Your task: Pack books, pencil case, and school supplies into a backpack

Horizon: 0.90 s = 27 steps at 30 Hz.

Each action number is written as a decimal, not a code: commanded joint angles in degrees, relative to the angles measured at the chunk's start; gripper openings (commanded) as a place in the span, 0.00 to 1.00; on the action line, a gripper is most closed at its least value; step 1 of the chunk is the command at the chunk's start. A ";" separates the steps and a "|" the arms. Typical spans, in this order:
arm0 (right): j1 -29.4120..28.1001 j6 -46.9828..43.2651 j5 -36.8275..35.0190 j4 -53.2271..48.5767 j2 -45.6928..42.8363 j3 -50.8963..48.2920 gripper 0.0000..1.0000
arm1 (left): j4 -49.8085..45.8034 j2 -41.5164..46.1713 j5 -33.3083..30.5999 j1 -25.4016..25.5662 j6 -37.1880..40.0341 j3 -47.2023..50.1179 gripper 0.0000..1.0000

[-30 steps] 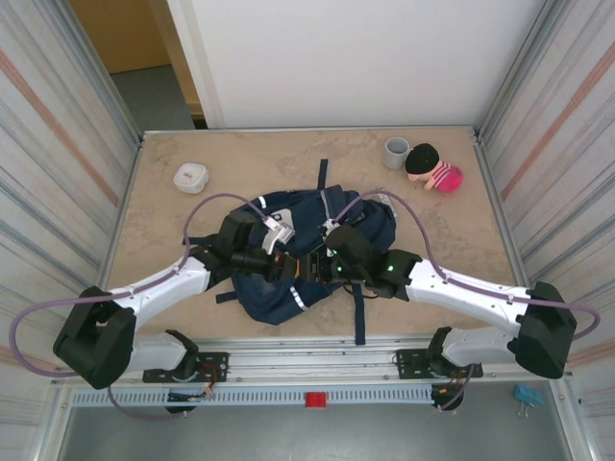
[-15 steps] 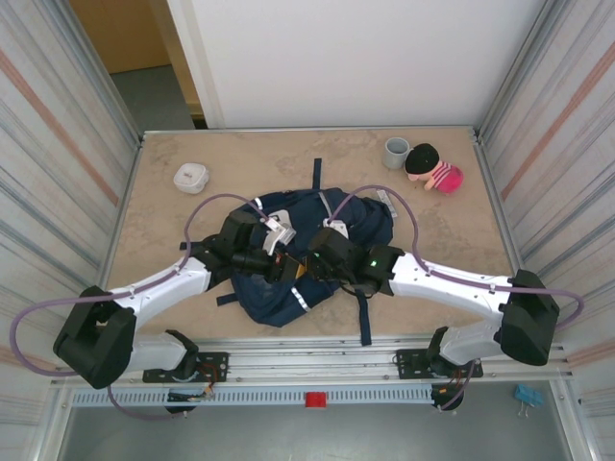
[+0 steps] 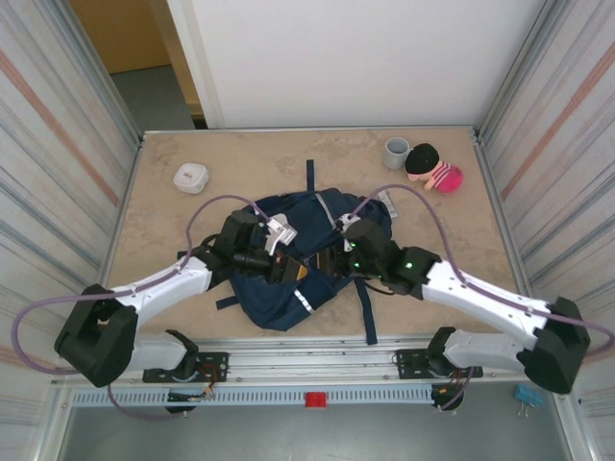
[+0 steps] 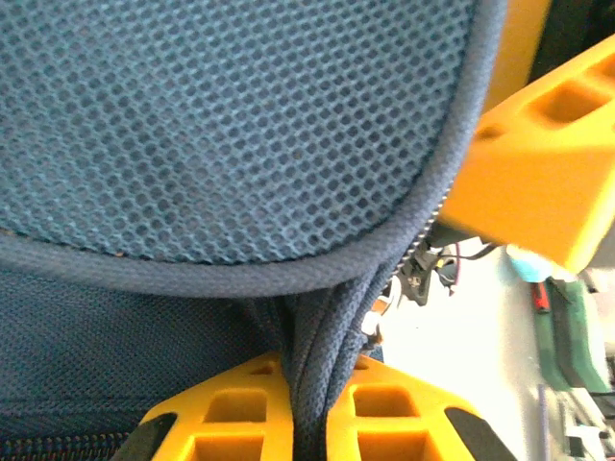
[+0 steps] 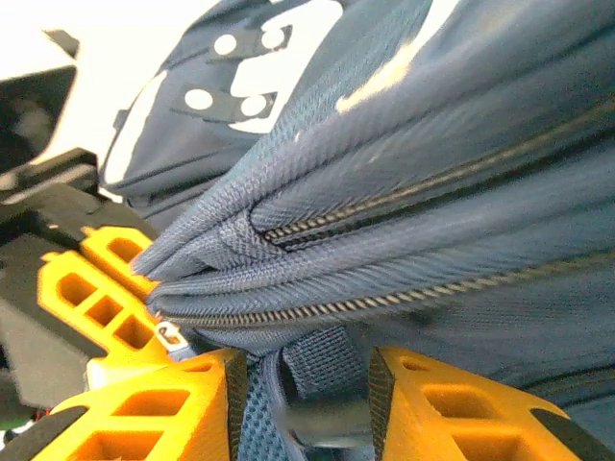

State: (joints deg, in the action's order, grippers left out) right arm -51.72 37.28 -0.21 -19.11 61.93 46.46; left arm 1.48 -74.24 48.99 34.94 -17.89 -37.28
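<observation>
The navy backpack (image 3: pixel 288 288) lies crumpled in the middle of the table, its white patches (image 5: pixel 259 58) visible to the right wrist camera. My left gripper (image 3: pixel 288 265) is shut on a fold of its fabric (image 4: pixel 322 384), under the mesh back panel (image 4: pixel 221 125). My right gripper (image 3: pixel 338 257) is at the same spot from the right, its fingers (image 5: pixel 432 403) open around strap webbing (image 5: pixel 317 370) below the zipped seams. A narrow grey-white bar (image 3: pixel 385 202) lies by the backpack's far right edge. The teal book and the black rectangle are hidden.
A rounded white box (image 3: pixel 190 177) sits far left. A grey cup (image 3: pixel 395 152) and a pink plush doll (image 3: pixel 432 169) stand far right. Metal walls close in both sides. A dark strap (image 3: pixel 367 312) trails toward the near edge.
My right arm has swung rightward and its gripper has shifted right on the backpack. The backpack has shifted, its top strap moving left. The left arm has held still.
</observation>
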 commanded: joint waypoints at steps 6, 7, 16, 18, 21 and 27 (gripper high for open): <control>-2.45 -20.39 1.50 3.05 -10.82 -5.61 0.41 | 3.52 -2.74 9.59 0.11 -7.37 -2.96 0.00; -3.07 -23.26 1.02 4.53 -11.08 -6.45 0.42 | 3.60 -2.96 9.95 0.04 -7.65 -2.94 0.00; -6.02 -55.06 3.29 18.32 -5.58 -11.91 0.48 | 4.73 -2.89 11.70 -0.57 -8.43 -2.27 0.00; -6.04 -59.37 3.26 19.15 -2.95 -11.90 0.50 | 4.50 -2.73 11.86 -0.73 -8.29 -2.39 0.00; -6.01 -62.89 2.58 20.60 -0.60 -11.82 0.51 | 4.25 -2.59 11.92 -0.81 -7.88 -2.27 0.00; -5.98 -64.22 2.03 22.81 3.19 -10.96 0.50 | 4.34 -2.55 12.12 -0.83 -7.43 -2.41 0.00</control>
State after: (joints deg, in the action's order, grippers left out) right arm -57.43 -23.20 2.46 0.32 63.42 35.00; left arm 4.10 -77.38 54.61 34.06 -24.29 -37.93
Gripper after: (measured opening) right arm 0.502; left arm 0.099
